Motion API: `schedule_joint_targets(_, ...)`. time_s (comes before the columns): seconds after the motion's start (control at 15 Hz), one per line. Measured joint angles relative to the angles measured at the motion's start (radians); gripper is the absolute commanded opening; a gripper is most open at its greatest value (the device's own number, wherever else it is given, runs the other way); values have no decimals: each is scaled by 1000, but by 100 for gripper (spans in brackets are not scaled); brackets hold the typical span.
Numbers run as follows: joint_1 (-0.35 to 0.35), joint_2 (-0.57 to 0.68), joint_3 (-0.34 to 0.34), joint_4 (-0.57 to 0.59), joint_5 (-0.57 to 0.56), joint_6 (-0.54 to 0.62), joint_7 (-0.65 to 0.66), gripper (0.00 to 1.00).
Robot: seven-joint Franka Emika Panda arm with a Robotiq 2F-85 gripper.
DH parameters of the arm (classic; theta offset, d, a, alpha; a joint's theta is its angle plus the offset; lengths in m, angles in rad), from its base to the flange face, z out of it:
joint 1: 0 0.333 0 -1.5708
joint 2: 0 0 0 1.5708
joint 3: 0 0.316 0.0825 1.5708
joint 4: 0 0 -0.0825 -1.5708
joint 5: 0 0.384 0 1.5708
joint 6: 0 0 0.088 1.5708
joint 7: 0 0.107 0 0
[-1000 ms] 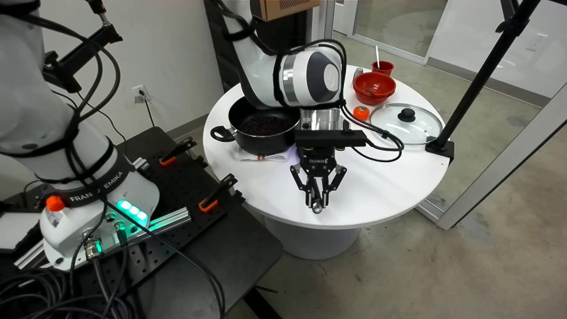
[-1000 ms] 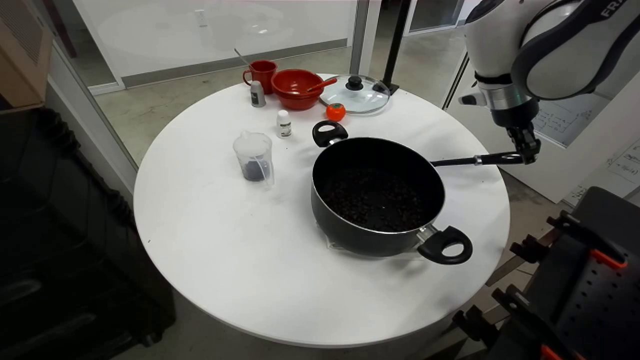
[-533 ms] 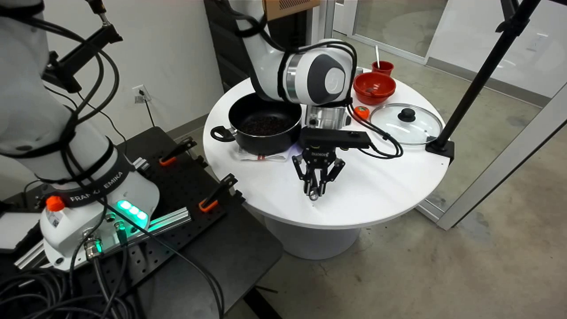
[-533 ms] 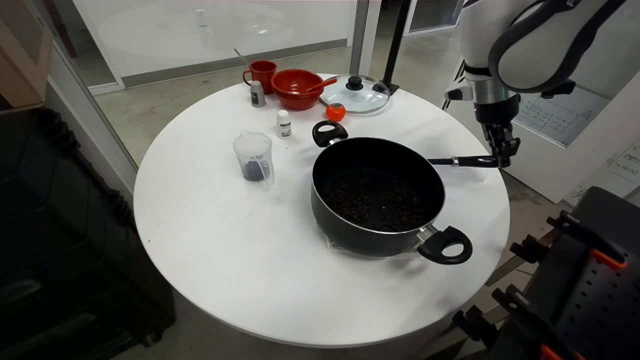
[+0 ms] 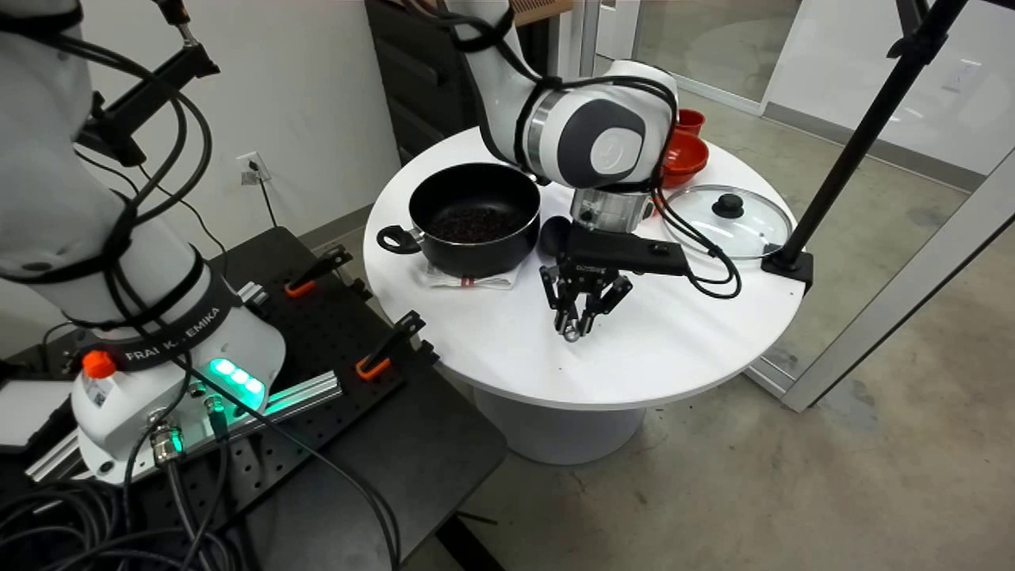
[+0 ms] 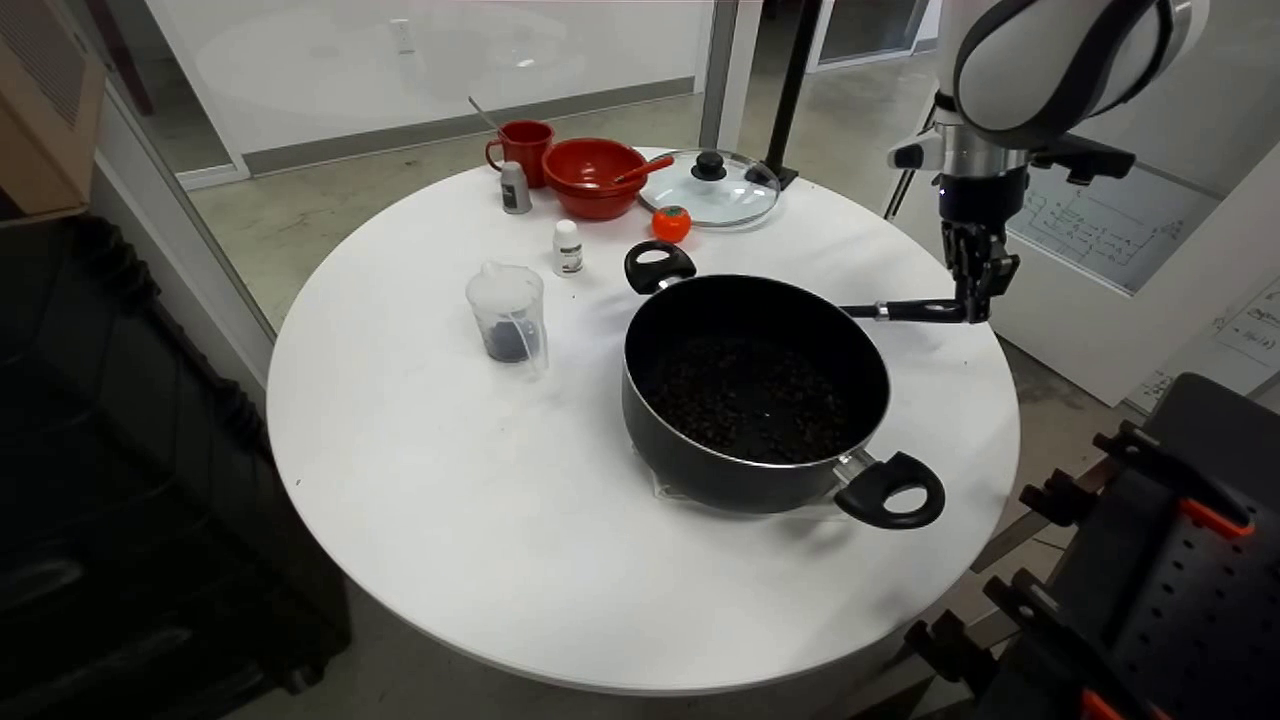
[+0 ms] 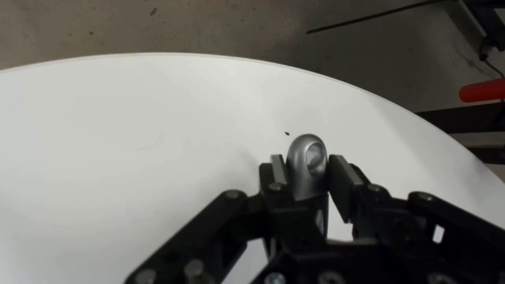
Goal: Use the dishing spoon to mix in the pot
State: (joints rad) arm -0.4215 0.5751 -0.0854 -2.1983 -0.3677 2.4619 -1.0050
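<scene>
The gripper (image 7: 307,170) clasped the spoon (image 6: 905,311) at its handle's end; the long axis ran from there to a head (image 5: 554,236) just beside the pot (image 5: 482,258), outside it and, though partly hidden, apparently below the rim.

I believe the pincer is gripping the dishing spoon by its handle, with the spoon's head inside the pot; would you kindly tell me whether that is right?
Not quite: the dishing spoon has its head outside the pot, beside it, as an exterior view shows. The pincer does grip it by its handle.
</scene>
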Motion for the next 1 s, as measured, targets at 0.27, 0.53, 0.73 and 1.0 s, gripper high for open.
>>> schedule_joint_targets(0.27,-25,-13,13,7,72,85,-124,8)
schedule_joint_targets(0.53,-46,-64,30,-3,100,226,-260,8)
schedule_joint_targets(0.73,-53,-89,31,-17,105,315,-326,8)
schedule_joint_targets(1.0,-44,-86,-6,-49,93,434,-335,8)
